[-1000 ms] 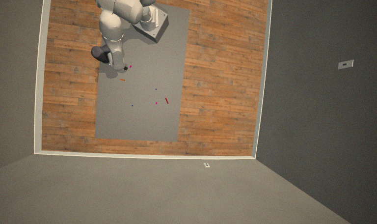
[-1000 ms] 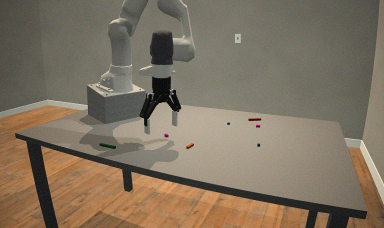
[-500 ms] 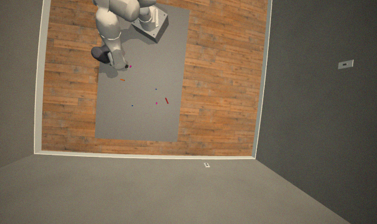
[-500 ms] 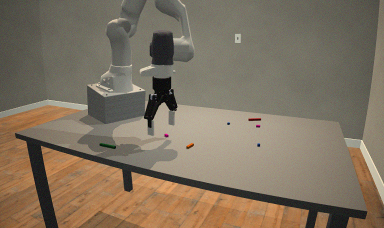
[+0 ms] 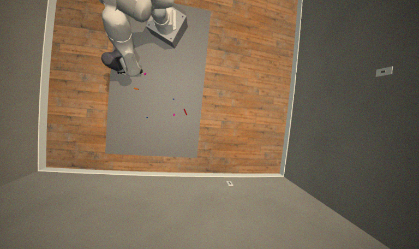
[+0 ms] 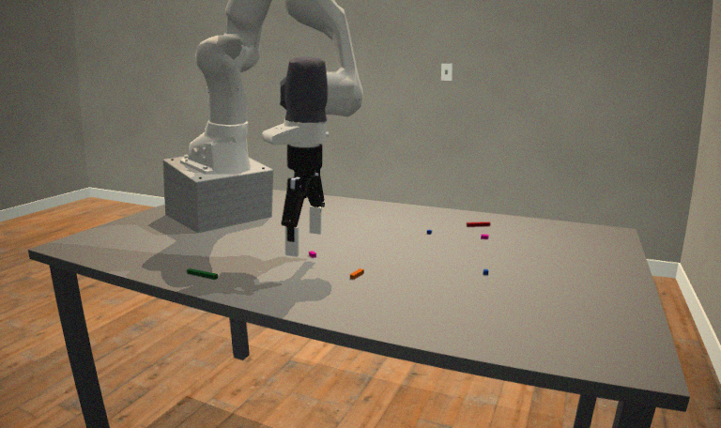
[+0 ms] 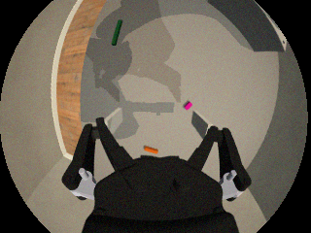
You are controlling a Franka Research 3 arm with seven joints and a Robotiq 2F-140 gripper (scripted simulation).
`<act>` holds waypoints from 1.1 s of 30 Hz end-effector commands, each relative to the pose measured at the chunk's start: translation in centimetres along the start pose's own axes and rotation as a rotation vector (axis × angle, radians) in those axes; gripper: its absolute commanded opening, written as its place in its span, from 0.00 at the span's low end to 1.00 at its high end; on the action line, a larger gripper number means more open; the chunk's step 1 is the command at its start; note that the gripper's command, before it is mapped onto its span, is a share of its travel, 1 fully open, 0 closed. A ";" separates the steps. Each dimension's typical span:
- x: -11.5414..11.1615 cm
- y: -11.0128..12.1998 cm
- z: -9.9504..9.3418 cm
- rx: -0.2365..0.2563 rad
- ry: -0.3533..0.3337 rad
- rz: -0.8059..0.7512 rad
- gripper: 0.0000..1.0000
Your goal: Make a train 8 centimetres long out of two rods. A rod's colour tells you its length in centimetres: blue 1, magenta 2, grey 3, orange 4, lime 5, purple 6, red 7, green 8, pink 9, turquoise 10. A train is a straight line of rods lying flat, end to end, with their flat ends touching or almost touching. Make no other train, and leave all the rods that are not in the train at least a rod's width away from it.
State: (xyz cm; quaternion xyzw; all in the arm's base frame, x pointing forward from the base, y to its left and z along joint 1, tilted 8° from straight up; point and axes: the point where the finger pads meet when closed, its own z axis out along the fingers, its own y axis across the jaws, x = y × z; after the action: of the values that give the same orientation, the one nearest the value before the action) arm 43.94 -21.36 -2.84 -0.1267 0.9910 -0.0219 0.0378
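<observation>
My gripper [image 6: 303, 243] [image 7: 157, 115] is open and empty, pointing down above the table. A magenta rod [image 5: 144, 73] [image 6: 313, 253] [image 7: 188, 105] lies close to the fingers, below their tips. An orange rod [image 5: 136, 88] [image 6: 357, 273] [image 7: 151, 149] lies a little way off. A green rod [image 6: 202, 273] [image 7: 117, 32] lies near the table's edge; the arm hides it in the top view. A red rod [image 5: 185, 112] [image 6: 478, 223], a second magenta rod [image 5: 173, 114] [image 6: 483, 236] and two blue rods, one [image 5: 173, 99] [image 6: 429, 232] and another [image 5: 147, 117] [image 6: 485, 271], lie apart. No rods touch.
The grey table [image 5: 154, 141] [image 6: 531, 328] bears all the rods. The arm's base block [image 5: 180, 30] [image 6: 234, 200] stands at one end of it. The green rod lies near the long front edge in the exterior view. The arm's shadow falls around it.
</observation>
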 end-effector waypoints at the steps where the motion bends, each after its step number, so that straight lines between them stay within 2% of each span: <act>1: 0.0 -0.2 -0.1 0.001 -0.017 -0.167 1.00; 11: -0.1 -0.2 -0.1 0.001 -0.017 -0.313 1.00; 33: -0.5 -0.2 -0.1 0.005 -0.017 -0.742 1.00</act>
State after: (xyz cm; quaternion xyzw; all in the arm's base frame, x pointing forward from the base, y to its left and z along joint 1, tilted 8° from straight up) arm 44.41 -21.33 -2.82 -0.4109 0.9106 -0.0338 0.0287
